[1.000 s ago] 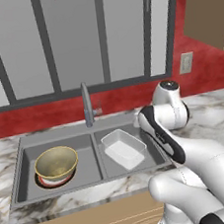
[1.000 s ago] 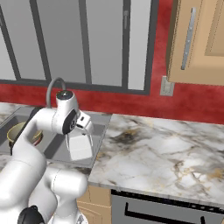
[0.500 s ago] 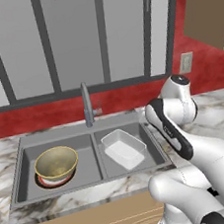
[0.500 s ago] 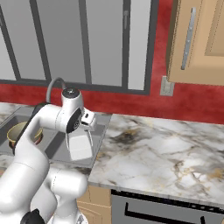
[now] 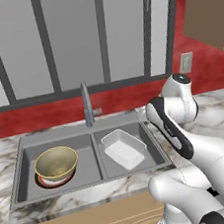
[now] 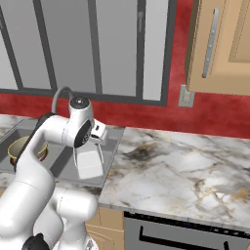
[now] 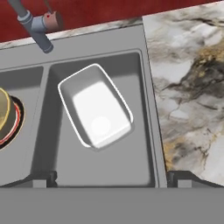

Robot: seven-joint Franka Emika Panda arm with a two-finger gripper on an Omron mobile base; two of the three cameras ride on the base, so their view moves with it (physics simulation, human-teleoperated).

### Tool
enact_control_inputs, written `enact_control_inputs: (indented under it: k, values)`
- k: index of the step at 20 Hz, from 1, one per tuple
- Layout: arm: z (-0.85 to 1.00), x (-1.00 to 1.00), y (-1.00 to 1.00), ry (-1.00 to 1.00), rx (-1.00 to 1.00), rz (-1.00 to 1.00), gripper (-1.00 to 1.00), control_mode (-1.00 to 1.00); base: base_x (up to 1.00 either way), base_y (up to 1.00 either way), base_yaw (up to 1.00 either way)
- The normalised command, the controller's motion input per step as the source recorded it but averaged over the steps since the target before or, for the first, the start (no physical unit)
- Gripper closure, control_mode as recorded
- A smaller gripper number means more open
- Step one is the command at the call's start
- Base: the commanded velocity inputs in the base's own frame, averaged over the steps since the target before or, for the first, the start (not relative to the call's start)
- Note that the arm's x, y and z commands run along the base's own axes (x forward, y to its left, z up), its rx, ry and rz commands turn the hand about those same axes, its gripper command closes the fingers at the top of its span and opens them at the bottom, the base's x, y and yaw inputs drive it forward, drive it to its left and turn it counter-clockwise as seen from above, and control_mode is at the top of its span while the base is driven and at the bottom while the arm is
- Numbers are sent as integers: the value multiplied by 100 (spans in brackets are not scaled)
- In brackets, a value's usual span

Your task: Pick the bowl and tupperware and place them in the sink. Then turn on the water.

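The bowl (image 5: 56,163) is sitting in the sink's (image 5: 93,182) left basin, the tupperware (image 5: 122,148) in the right; the empty hand (image 7: 112,178) is hanging spread above. No water is running; the faucet (image 5: 87,106) lever is waiting.

Glossy white arm (image 5: 198,153), seemingly dark-jointed

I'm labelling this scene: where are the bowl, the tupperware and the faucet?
bowl (image 5: 56,163), left base view, its speckled inside.
tupperware (image 7: 98,109), hand view, its flat white floor.
faucet (image 5: 86,104), left base view, its upright stem.
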Motion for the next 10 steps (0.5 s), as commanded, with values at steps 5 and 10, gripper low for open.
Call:
enact_control_inputs:
  k: [5, 10]
  values:
    - [0, 0, 6, -5, 0, 0, -100, -100, 0, 0, 0]
    - [0, 0, 9, -11, 0, 0, -100, -100, 0, 0, 0]
